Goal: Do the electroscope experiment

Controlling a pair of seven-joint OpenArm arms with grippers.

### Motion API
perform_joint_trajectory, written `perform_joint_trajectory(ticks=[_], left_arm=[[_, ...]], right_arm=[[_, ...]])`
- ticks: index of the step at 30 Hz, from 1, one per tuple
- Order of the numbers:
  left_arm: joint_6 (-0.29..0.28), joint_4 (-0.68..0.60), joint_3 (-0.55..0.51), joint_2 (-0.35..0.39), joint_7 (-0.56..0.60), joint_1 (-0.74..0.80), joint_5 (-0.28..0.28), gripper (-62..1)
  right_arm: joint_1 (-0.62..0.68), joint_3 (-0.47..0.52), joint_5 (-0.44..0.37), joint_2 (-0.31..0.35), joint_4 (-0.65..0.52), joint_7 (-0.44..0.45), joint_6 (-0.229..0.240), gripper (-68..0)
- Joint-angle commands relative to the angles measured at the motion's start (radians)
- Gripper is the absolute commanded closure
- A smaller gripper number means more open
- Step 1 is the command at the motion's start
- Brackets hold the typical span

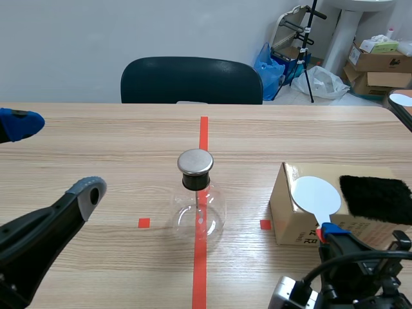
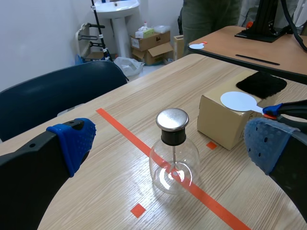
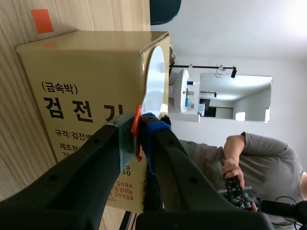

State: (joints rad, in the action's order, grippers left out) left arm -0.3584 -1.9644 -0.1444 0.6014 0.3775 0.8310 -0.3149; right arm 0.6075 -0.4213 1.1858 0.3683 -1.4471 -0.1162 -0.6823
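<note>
The electroscope, a clear glass flask (image 1: 199, 215) with a round metal cap (image 1: 195, 162), stands on the red tape line at the table's middle. In the left wrist view the flask (image 2: 173, 164) sits ahead of my left gripper (image 2: 168, 143), between its widely open fingers. My right gripper (image 1: 329, 233) is shut on the red handle of a white disc paddle (image 1: 316, 196), which lies over the top of a cardboard box (image 1: 293, 219). A black cloth (image 1: 376, 198) rests on the box beside the disc. In the right wrist view the paddle (image 3: 154, 79) is pinched between the pads (image 3: 125, 136).
A dark chair (image 1: 191, 80) stands at the table's far edge. Boxes, bags and a stand clutter the floor beyond. A person (image 3: 261, 163) holding a controller shows behind the box in the right wrist view. Another table (image 2: 249, 43) with a second white disc lies beyond.
</note>
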Motion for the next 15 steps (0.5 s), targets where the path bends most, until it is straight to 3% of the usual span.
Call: perform_joint_trajectory(ticks=[1,6,12,15], left_arm=[[0.003,-0.011,-0.002,-0.005,0.011,-0.003,-0.010,-62.3],[0.002,-0.011,-0.002,-0.005,-0.013,-0.003,-0.010,-62.3],[-0.003,-0.011,-0.001,0.042,-0.119,-0.004,-0.019,-62.3],[-0.011,0.000,0.010,0.092,-0.166,-0.039,-0.055,-41.7]], right_arm=[[-0.012,0.002,0.033,0.001,-0.012,-0.018,-0.033,-1.1],[-0.012,0.001,0.117,0.006,-0.032,-0.056,-0.089,-1.1],[-0.013,0.001,0.143,0.026,-0.103,-0.066,-0.089,-1.1],[-0.027,-0.011,0.171,0.029,-0.130,-0.081,-0.089,-1.1]])
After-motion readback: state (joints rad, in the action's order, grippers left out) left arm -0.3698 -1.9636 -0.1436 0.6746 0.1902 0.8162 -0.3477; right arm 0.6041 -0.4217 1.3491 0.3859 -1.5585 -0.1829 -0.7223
